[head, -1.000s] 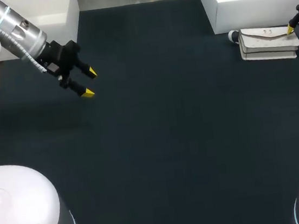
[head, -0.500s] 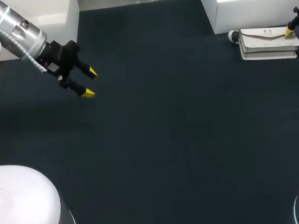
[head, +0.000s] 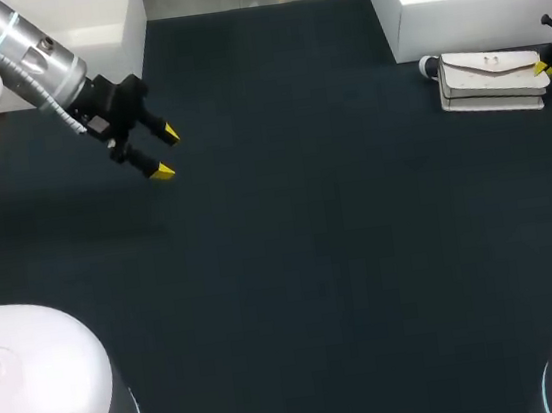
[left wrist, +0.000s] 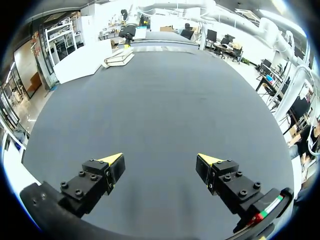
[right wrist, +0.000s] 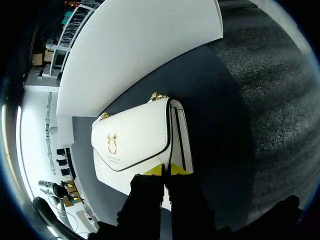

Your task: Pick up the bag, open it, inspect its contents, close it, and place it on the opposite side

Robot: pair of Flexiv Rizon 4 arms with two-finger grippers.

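While the flap is down, nothing inside the bag (head: 490, 79) can be checked; contents are hidden in all views. The bag is laid flat on the table (head: 313, 262) at its far right, outside the white box (head: 386, 22) and just beside that box's front wall. The gold clasp (right wrist: 112, 144) is turned up, so the opening side is reachable from above. The right gripper (head: 544, 66) is set at the bag's outer edge, probably for a pick from the side where no box wall blocks the approach. In the right wrist view its tips are drawn nearly together and rest on the flap's edge. Whether a layer is actually nipped between them cannot be confirmed. The left gripper (head: 165, 152) is held spread wide above bare table at the far left, well apart from the bag. It is likely parked there to take over on the opposite side. Pickup is judged not yet done, and opening, inspection, closing and placing remain.
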